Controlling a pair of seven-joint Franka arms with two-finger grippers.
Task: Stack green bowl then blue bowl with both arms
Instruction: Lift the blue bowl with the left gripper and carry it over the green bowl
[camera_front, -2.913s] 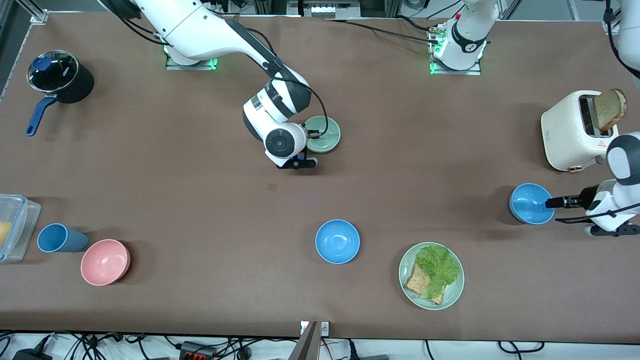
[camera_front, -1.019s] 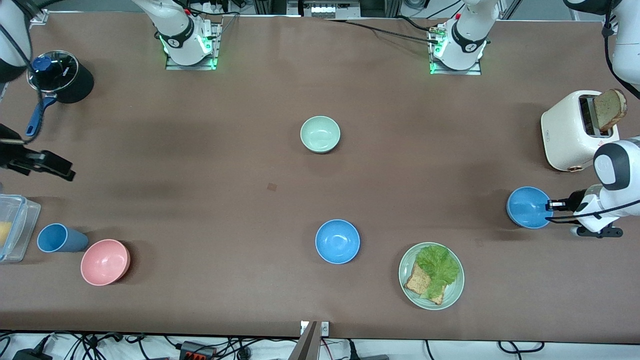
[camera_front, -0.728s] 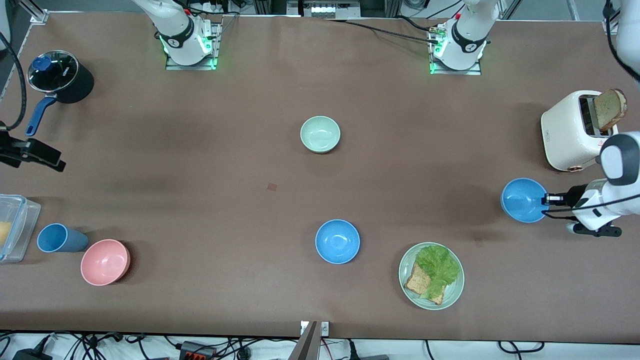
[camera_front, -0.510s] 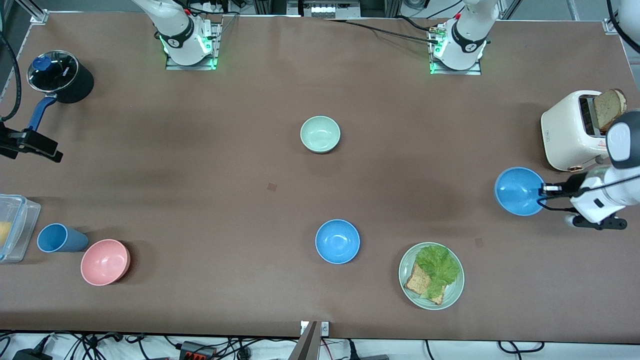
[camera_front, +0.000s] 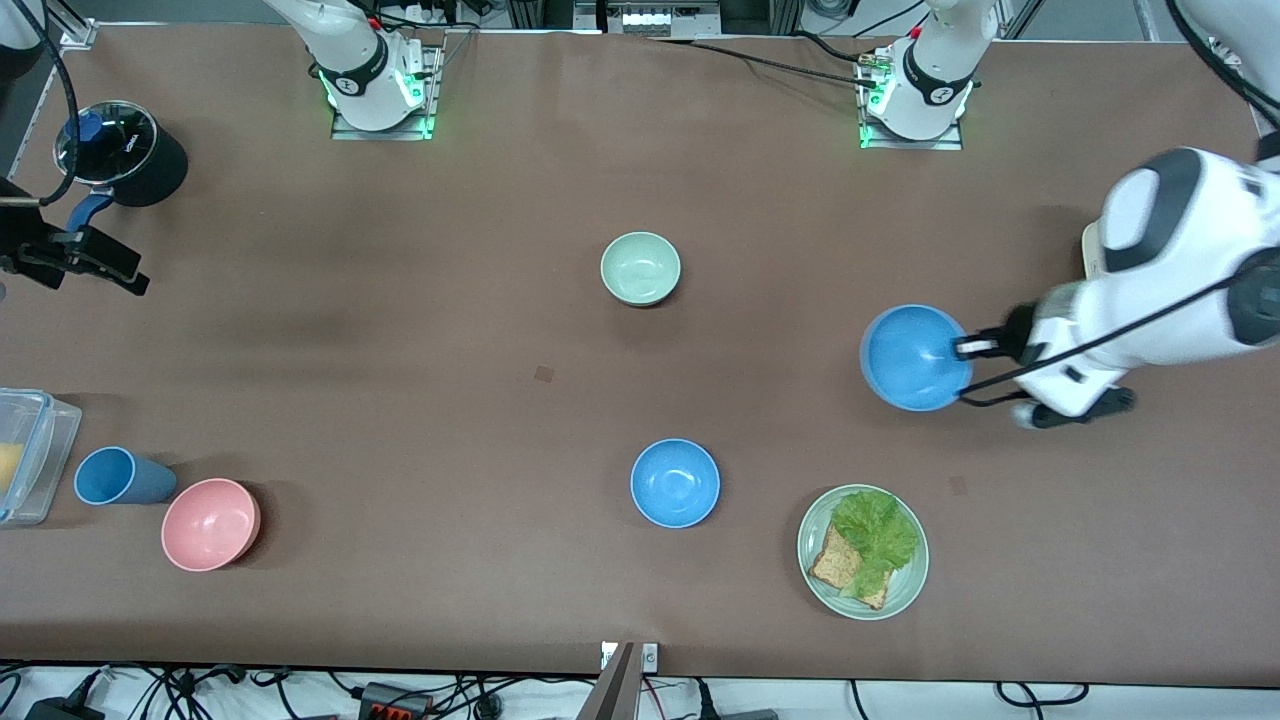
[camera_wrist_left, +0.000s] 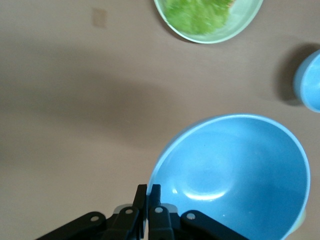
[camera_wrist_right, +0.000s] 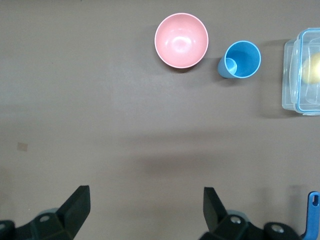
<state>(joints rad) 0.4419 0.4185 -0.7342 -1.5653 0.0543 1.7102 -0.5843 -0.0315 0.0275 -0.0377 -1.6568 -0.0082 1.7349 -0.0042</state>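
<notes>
Progress — the small pale mint-green bowl (camera_front: 640, 268) sits upright and empty on the brown table (camera_front: 400, 330), about mid-table and closer to the arm bases than the other bowls. I judge its part of the task done: it looks placed as the base of the stack, with nothing in it yet.

Left gripper (camera_front: 968, 347) is clamped on the rim of a small glossy sky-blue bowl (camera_front: 915, 358), carried in the air over bare table toward the left arm's end. In the front view the carried bowl lies at roughly 4 o'clock from the green bowl, well apart. Left wrist view confirms the grip: the fingers (camera_wrist_left: 148, 196) are pinched together on the bowl's edge, and the bowl (camera_wrist_left: 235, 175) hangs tilted, mouth open to the camera.

Right gripper (camera_front: 75, 255) hangs with jaws spread wide and empty at the right arm's end of the table, beside the black lidded saucepan (camera_front: 122, 153) — this arm waits.

Remaining — carry the blue bowl over the green one, level it, lower it in, release.

Look of the task's things: both bowls smooth, plain, same size; blue interior shows a soft highlight, clean and empty. A second, matching blue bowl (camera_front: 675, 483) rests untouched at 6 o'clock from the green one, nearer the front camera.
</notes>
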